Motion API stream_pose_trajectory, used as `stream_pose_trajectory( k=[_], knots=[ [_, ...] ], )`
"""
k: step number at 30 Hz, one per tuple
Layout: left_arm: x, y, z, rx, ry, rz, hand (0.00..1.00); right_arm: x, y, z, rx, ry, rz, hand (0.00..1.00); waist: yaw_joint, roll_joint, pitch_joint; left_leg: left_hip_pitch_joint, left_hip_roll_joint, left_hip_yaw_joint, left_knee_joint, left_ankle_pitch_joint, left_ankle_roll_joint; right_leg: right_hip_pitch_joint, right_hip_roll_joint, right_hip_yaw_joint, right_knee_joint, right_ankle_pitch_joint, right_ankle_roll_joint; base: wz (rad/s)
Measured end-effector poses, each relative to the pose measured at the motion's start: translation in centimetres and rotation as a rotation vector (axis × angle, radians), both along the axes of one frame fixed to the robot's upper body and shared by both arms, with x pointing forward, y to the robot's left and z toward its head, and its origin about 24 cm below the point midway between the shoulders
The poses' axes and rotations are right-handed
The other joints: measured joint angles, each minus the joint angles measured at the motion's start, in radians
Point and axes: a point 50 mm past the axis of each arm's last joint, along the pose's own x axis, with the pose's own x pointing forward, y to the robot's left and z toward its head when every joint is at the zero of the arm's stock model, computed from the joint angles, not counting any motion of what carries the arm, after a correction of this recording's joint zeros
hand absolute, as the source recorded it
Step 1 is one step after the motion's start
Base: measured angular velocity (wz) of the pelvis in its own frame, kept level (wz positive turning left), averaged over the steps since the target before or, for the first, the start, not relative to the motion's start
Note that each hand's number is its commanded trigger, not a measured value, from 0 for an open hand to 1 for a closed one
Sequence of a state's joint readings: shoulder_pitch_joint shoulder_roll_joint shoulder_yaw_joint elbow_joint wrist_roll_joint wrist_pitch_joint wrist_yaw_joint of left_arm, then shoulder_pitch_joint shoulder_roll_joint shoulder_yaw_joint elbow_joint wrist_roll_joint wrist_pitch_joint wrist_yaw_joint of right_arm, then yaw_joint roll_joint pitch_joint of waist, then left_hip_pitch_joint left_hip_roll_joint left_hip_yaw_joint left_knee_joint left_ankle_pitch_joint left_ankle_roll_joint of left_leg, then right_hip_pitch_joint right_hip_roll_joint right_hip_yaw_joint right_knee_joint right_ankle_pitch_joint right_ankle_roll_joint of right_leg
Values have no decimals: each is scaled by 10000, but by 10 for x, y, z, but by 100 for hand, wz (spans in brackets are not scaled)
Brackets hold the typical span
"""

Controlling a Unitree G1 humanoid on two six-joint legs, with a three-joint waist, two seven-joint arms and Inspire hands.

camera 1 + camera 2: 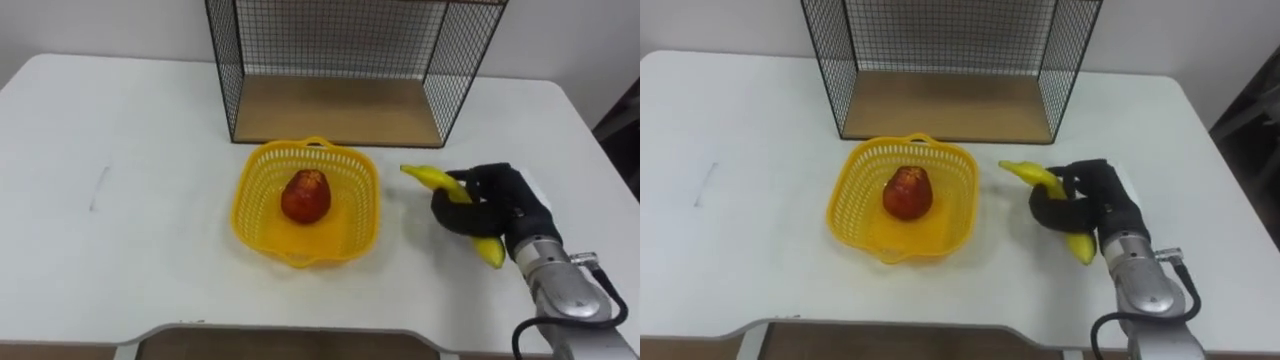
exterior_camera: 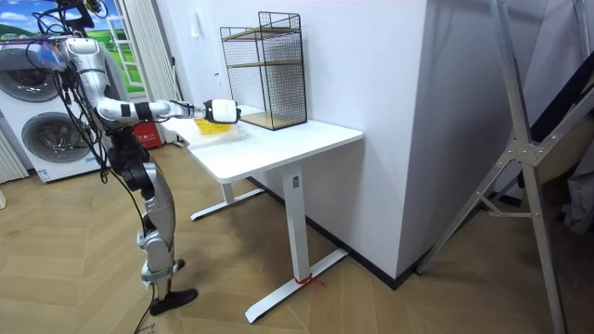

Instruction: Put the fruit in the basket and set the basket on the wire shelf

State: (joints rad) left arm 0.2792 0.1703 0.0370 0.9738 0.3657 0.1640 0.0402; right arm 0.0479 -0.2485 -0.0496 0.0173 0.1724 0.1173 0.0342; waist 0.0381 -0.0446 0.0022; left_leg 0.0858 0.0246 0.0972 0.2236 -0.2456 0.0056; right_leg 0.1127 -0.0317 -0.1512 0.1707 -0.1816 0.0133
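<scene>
Fingers of right hand (image 1: 490, 203) around banana (image 1: 440, 180)

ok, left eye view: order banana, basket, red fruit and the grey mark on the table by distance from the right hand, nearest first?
1. banana: in the right hand, fingers curled round it.
2. basket: its rim just left of the hand.
3. red fruit: in the basket's middle.
4. grey mark: far left, past the basket.

Nothing could be read from where I stood. The table (image 1: 120, 130), basket (image 1: 260, 182), shelf (image 1: 340, 110) and washers (image 2: 46, 139) showed no legible word, number or sign. A faint grey mark (image 1: 97, 188) on the table spelled nothing.
</scene>
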Motion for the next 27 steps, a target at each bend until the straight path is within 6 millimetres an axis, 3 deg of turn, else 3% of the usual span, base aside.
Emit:
stream_pose_trajectory(
  k=[5,10,14,22,27],
  knots=[
    [-3,-1,-1,-51,84,12,0,6,6,10,1262,-623,-35,100,-13,86,33,78,0,-21,0,0,1,90,3,-12,1,0,1,-1],
    [-7,-5,-3,-179,170,54,0,8,10,24,1942,-1259,78,100,-34,221,-65,12,11,72,-20,-2,0,13,12,22,57,5,3,-3],
    [-13,-9,-4,-292,270,94,0,8,12,34,2199,-1804,122,100,-32,281,-73,44,12,89,-23,7,5,-7,13,42,141,5,4,0],
    [-22,-13,-6,-532,568,117,0,11,22,42,1199,-2307,509,100,30,129,-65,56,12,88,-18,12,8,-3,10,44,146,5,3,0],
    [-12,-15,-7,-677,360,-177,0,12,33,45,156,-2436,1091,100,315,102,-47,43,19,100,-33,11,8,-32,18,67,150,5,3,0]
  ],
)
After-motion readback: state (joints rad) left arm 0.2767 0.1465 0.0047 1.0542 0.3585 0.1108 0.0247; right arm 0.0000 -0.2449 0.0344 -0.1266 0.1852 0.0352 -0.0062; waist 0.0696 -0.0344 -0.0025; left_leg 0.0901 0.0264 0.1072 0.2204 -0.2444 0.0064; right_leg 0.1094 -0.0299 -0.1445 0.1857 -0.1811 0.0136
